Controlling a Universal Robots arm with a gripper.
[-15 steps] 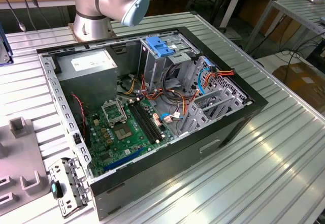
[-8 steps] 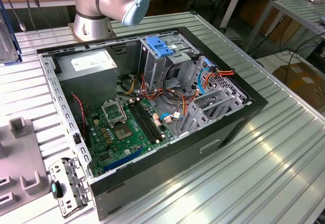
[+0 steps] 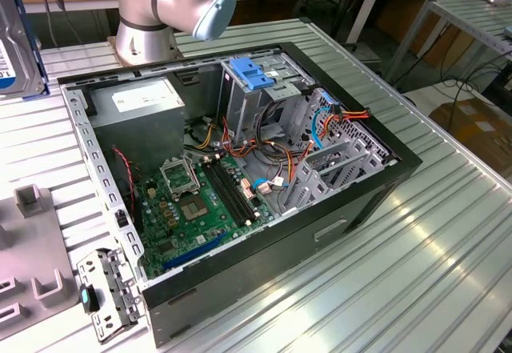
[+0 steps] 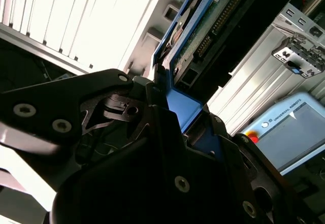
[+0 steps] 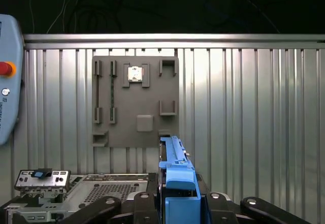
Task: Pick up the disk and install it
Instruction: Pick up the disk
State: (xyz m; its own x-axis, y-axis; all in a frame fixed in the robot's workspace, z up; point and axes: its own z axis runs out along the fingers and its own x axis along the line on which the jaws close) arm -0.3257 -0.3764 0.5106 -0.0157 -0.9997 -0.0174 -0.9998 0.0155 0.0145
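End effector (image 5: 175,206): black fingers clamped narrow on the blue carrier edge of the disk (image 5: 172,158), held over the ribbed tabletop (image 5: 254,107). In the exterior view the disk (image 3: 16,45) sits at the upper left edge, well apart from the open computer case (image 3: 376,201). Grey fixture plate (image 5: 134,102) lies on the tabletop beyond.
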